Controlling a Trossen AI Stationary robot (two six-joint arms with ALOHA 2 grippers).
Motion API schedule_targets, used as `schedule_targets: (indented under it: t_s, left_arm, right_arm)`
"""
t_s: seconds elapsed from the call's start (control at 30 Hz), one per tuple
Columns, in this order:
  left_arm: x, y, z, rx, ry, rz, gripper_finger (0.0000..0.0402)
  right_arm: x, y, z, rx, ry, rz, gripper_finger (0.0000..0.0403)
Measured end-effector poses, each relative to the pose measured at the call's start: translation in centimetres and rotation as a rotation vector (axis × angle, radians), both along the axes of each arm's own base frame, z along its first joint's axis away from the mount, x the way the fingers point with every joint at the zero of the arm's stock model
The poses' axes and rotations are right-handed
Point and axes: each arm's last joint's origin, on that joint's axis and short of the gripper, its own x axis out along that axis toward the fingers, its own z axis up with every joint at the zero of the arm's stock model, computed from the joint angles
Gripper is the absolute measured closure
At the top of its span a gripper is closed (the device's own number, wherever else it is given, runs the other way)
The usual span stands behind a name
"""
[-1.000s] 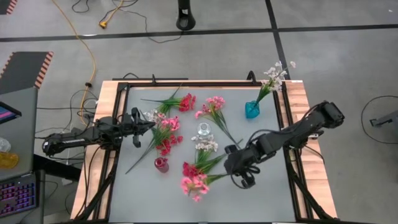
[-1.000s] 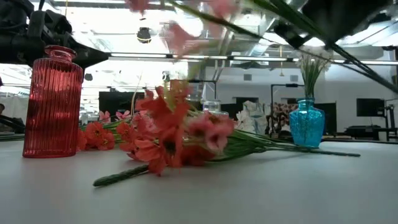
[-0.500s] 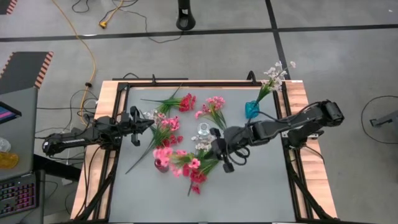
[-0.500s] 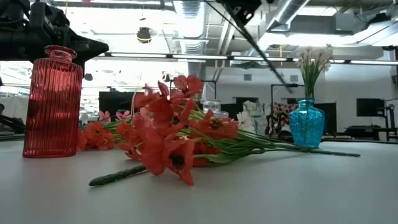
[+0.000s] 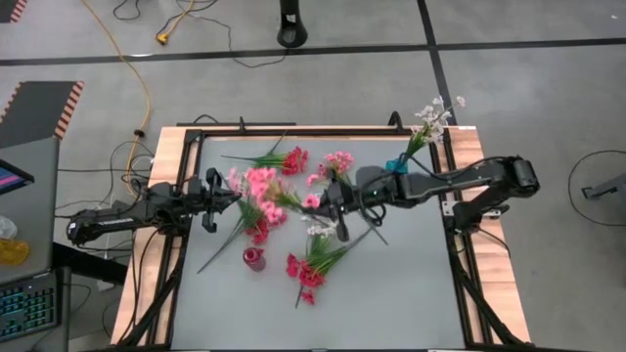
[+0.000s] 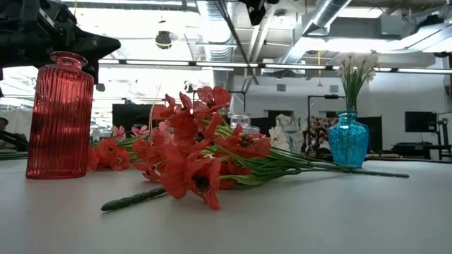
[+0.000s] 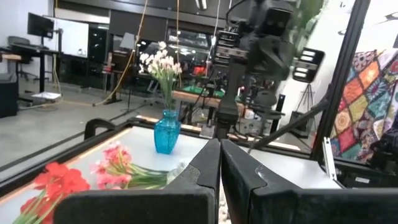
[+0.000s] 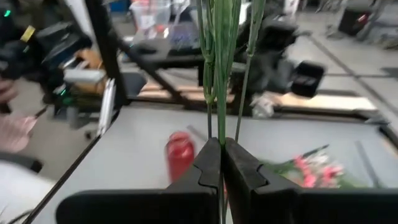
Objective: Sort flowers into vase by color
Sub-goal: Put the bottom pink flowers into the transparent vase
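My right gripper hovers over the table's middle, shut on a pink-blossomed sprig whose blossoms reach toward my left gripper. That left gripper is shut, holds nothing, and stays by the left edge. More flowers lie flat on the table: a red sprig, a pink one, a red-pink heap and a red sprig. A red vase and a blue vase holding white flowers stand upright. My right gripper pinches the sprig's green stems between its two fingers. The stems run straight on past the fingertips, along the fingers. The fingers point about level toward the table's left. The sprig is lifted clear of the table, blossoms leftward.
A white sprig lies just nearside of my right gripper. In the low view the red vase stands left, the red flowers in the middle and the blue vase right. Bare grey tabletop lies near right.
My right gripper has swung from the table's near-right part toward the far edge and the left, keeping shut. The pink sprig went with it, lifted clear, passing over the red vase to above the heap by my left gripper.
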Motion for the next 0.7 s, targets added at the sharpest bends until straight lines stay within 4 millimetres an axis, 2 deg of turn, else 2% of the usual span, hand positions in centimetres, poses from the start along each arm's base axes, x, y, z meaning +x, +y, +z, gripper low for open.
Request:
schedule_targets:
  t_s: [0.13, 0.3, 0.53, 0.7]
  left_arm:
    - [0.0, 0.0, -0.1, -0.002, 0.009, 0.000, 0.0401]
    - [0.0, 0.0, -0.1, -0.002, 0.010, 0.000, 0.0401]
    - [0.0, 0.0, -0.1, -0.002, 0.011, 0.000, 0.0401]
    - [0.0, 0.0, -0.1, -0.002, 0.011, -0.001, 0.0401]
  right_arm:
    - [0.1, -1.1, 0.4, -0.068, -0.054, -0.022, 0.0367]
    - [0.2, -1.5, 0.7, -0.168, -0.160, -0.056, 0.0370]
    - [-0.9, -1.7, -2.1, -0.219, -0.294, -0.133, 0.0374]
    - [-1.7, -1.5, -3.8, -0.220, -0.302, -0.243, 0.0373]
